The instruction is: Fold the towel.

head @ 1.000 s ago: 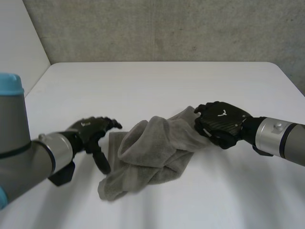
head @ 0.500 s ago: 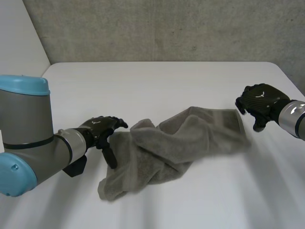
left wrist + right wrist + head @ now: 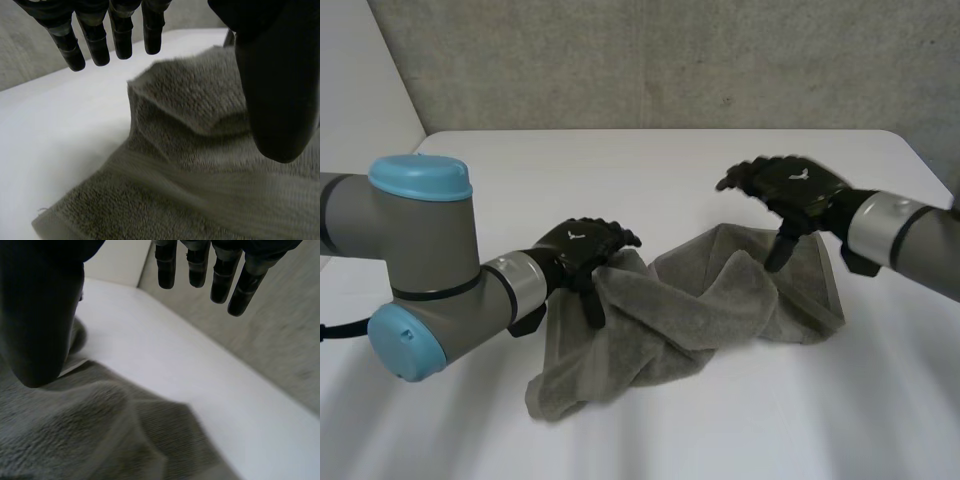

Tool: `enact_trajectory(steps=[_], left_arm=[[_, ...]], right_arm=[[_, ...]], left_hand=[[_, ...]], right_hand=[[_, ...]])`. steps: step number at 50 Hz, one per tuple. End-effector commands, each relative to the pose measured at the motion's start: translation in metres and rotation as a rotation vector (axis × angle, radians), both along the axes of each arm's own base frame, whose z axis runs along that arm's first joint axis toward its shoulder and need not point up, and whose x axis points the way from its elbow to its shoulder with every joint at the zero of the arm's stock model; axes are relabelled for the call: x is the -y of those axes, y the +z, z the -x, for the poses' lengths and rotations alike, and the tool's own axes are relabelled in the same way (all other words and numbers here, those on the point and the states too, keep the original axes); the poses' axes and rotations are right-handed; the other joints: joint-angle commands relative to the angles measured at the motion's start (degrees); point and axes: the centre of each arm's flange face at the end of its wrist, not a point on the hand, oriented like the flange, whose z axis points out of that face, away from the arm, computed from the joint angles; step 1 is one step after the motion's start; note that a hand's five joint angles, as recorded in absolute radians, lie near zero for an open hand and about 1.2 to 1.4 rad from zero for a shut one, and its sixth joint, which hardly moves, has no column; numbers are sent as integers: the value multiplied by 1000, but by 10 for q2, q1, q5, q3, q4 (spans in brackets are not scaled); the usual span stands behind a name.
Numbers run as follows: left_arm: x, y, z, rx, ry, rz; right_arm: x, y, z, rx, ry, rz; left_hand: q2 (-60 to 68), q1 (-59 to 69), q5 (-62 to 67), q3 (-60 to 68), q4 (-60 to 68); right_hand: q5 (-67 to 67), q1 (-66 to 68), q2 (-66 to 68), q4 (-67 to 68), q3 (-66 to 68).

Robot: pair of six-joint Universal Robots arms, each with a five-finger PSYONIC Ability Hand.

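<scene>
Head view: we note a grey towel lying crumpled and bunched near the middle of the white table. Its right end is spread flatter than the rest. The left hand sits at the towel's left upper edge with its fingers reaching over the cloth and its thumb pointing down beside a fold. The right hand hangs above the towel's far right end, fingers spread and thumb pointing down. A grey rough wall stands behind the table.

Left wrist view: we see the left hand spread, with straight fingers set well apart from the thumb and nothing pinched. A raised fold of the towel lies under the palm, and bare table lies beside it.

Right wrist view: the right hand is likewise spread wide and holds nothing. The towel lies below the thumb, and its edge meets the table under the fingertips.
</scene>
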Motion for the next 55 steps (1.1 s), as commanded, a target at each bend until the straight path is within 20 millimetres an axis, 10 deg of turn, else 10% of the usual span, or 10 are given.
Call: enact_trajectory(steps=[1,8,13,18,24,36,45,55], left_arm=[[1,-10,0,62,-12,-2],[3,-13,0,70,-6,-8],[1,-12,3,66,-12,-11],[-10,-2,9,58,-36,-11],[-13,9,6,46,-24,-26],[36,22,-8,44,141,59],[9,21,-7,35,117,5],[-9,15,-3,47,74,-26]], right_arm=[[0,-37,-14,-63,35,-205],[-7,-49,-14,-114,64,-243],[-19,-49,-20,-150,112,-219],[-27,-29,-20,-151,134,-174],[-35,3,-18,-139,165,-63],[-4,-9,-28,-366,228,201],[-6,-22,-33,-324,124,111],[-4,-43,-32,-210,53,-60]], left_hand=[[-7,-38,0,-25,-29],[146,115,153,-25,-29],[461,430,468,-25,-29],[664,633,671,-25,-29],[664,633,671,-25,-29],[664,633,671,-25,-29],[664,633,671,-25,-29],[664,633,671,-25,-29]], right_hand=[[-36,-37,-44,-34,-4],[22,21,14,-34,-4],[504,503,496,-34,-4],[664,663,656,-34,-4],[664,663,656,-34,-4],[664,663,656,-34,-4],[153,151,144,-34,-4],[135,134,127,-34,-4]])
